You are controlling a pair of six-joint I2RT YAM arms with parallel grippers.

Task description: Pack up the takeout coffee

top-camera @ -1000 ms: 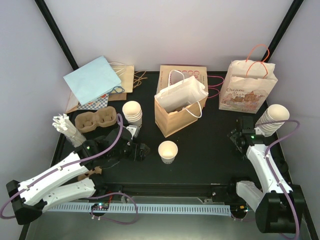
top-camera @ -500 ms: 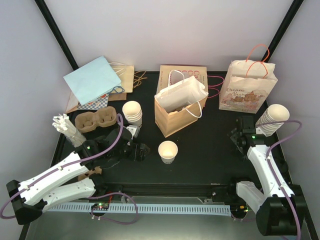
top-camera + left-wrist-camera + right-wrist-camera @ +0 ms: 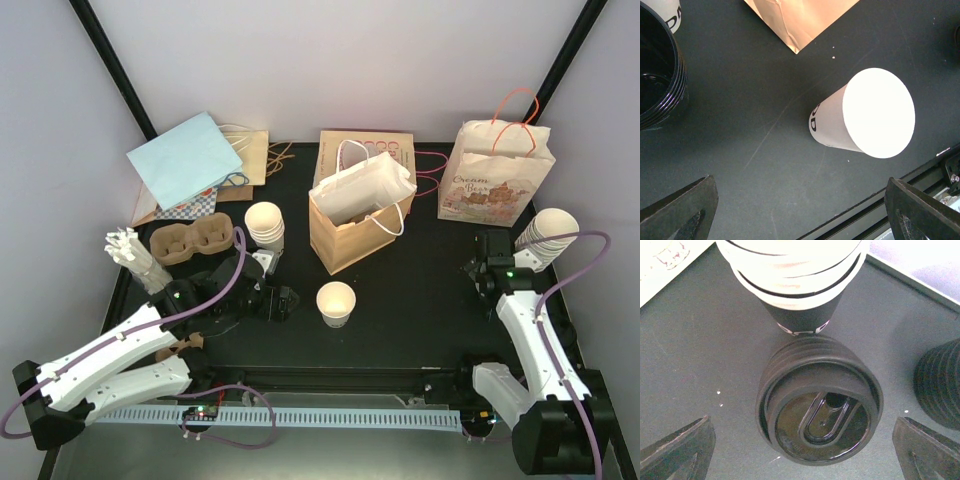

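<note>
The takeout coffee cup [image 3: 336,302] stands upright and uncovered, a small cream-white paper cup on the black mat near the front centre. In the left wrist view the cup [image 3: 865,120] lies ahead and to the right of my open left gripper [image 3: 805,220], apart from it. My left gripper [image 3: 283,300] sits just left of the cup. My right gripper [image 3: 805,455] is open above a stack of black lids [image 3: 820,405], whose top lid shows its sip slot. Nothing is held. The right gripper [image 3: 488,252] is at the right, beside a cup stack.
A brown paper bag [image 3: 350,235] holding a white bag stands behind the cup. Nested cup stacks [image 3: 265,224] [image 3: 545,238], a pulp carrier [image 3: 190,241], a printed bag [image 3: 495,182] and flat bags [image 3: 185,160] ring the mat. More black lids [image 3: 660,75] [image 3: 940,385] stand beside each gripper.
The right wrist has shifted slightly to the right near the cup stack. The left arm and the cup have not moved.
</note>
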